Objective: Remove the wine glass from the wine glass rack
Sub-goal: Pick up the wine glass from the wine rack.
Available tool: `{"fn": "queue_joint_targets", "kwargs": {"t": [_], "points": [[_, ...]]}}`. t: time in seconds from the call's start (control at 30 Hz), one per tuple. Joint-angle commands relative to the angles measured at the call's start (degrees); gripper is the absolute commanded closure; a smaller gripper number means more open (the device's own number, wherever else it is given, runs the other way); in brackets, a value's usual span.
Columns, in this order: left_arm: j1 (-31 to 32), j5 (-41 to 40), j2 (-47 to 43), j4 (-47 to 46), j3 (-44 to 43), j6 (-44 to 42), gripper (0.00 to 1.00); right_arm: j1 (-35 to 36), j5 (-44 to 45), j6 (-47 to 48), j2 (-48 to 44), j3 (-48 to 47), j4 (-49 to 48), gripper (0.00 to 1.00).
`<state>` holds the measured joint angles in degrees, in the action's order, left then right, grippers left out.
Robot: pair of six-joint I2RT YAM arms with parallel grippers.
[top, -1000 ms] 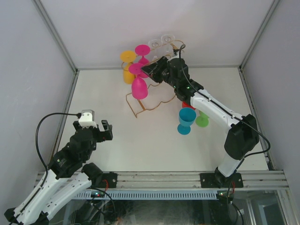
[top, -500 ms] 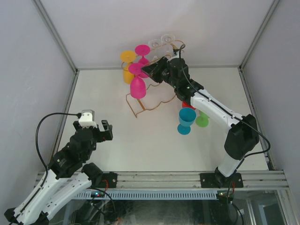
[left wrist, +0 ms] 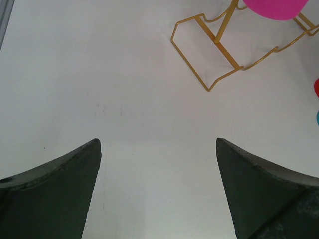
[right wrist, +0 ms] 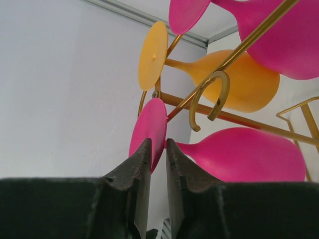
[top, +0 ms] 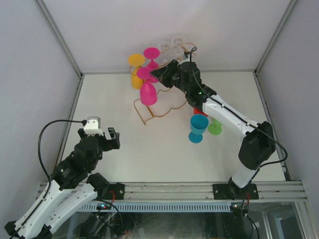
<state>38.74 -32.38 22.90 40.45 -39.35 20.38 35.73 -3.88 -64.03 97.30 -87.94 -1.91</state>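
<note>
The gold wire wine glass rack stands at the back of the table; its base also shows in the left wrist view. A pink wine glass hangs bowl-down from its rail. My right gripper is at the rack's top. In the right wrist view it is shut on the rim of that pink wine glass's foot disc, with the bowl to the right. The rail's curled end is just above. My left gripper is open and empty over the bare table, well short of the rack.
A yellow glass, a second pink glass and clear glasses also hang on the rack. A blue glass, a green glass and a red one stand right of it, under my right arm.
</note>
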Motion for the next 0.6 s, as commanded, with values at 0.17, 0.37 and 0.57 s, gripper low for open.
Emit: {"fn": "queue_joint_targets", "kwargs": {"t": [0.17, 0.37, 0.57], "points": [[-0.33, 0.51, 0.75, -0.89, -0.72, -0.27, 0.00, 0.75, 2.27, 2.58, -1.56, -2.61, -2.45, 0.91], [-0.33, 0.56, 0.83, -0.98, -0.72, -0.25, 0.00, 2.67, 7.51, 5.63, -2.99, -2.24, -1.63, 0.96], [-0.33, 0.57, 1.09, -0.90, -0.72, -0.34, 0.00, 2.77, 7.34, 4.38, -3.53, -1.66, -2.51, 1.00]]}}
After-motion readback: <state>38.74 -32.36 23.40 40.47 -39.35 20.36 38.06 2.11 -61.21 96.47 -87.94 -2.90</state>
